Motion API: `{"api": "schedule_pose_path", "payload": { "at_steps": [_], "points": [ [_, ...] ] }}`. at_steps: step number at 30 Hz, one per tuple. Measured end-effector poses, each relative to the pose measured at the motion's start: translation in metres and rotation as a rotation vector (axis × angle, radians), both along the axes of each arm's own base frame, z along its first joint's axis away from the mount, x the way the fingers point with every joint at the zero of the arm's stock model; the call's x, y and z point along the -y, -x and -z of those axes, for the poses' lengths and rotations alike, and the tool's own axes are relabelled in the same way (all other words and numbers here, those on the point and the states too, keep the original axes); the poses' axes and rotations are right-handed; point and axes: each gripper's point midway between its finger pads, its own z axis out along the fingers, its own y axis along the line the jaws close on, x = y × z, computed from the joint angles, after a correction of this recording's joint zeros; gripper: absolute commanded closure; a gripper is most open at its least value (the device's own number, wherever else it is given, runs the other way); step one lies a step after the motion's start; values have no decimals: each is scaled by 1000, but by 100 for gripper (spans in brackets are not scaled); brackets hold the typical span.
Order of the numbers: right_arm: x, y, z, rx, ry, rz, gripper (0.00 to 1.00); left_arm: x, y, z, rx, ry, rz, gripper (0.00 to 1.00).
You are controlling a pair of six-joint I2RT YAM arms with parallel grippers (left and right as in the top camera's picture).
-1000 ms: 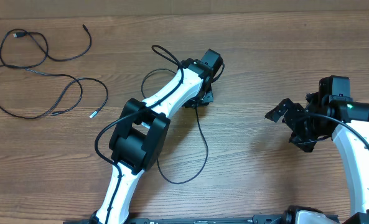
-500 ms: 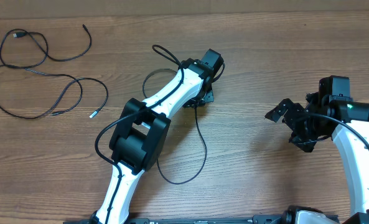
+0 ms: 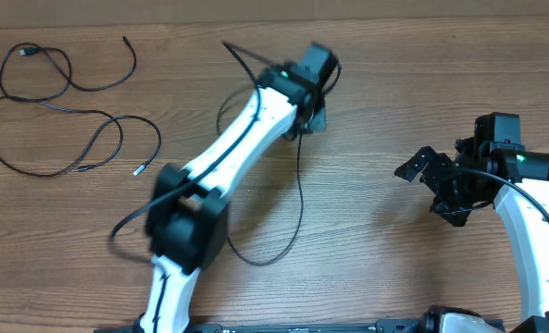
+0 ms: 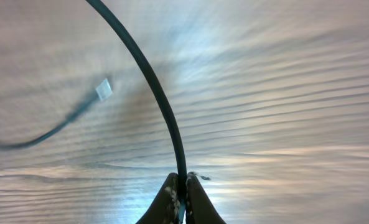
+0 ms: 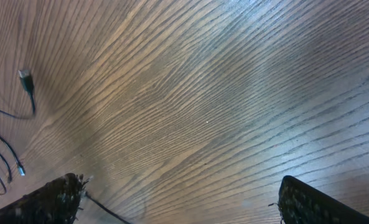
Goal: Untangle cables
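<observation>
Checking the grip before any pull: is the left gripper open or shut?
Shut, on a black cable: in the left wrist view the left gripper pinches it, and the cord rises from between its closed fingertips.

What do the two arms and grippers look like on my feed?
The left arm and right arm have white links, bulky black joints and black wires alongside. The left gripper and right gripper are black; a green light glows near the right wrist.

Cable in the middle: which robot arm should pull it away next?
Left, probably. The left gripper is shut on that cable, ready to pull. The right gripper hangs open over bare table, touching no cable.
</observation>
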Motion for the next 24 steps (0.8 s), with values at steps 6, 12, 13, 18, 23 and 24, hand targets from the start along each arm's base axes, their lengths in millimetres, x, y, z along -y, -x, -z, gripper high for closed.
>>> {"api": "schedule_pose_path", "payload": {
  "at_steps": [6, 12, 13, 18, 23, 24],
  "points": [
    [0, 0, 0, -1, 0, 0, 0, -10, 16, -140, 245, 159, 22, 96],
    [0, 0, 0, 0, 0, 0, 0, -15, 40, -195, 328, 246, 71, 96],
    [0, 0, 0, 0, 0, 0, 0, -15, 42, -198, 329, 256, 80, 96],
    [0, 0, 0, 0, 0, 0, 0, -14, 52, -212, 334, 306, 125, 96],
    [0, 0, 0, 0, 0, 0, 0, -29, 65, -245, 374, 389, 143, 96],
    [0, 0, 0, 0, 0, 0, 0, -35, 69, -254, 389, 404, 144, 96]
  ]
}}
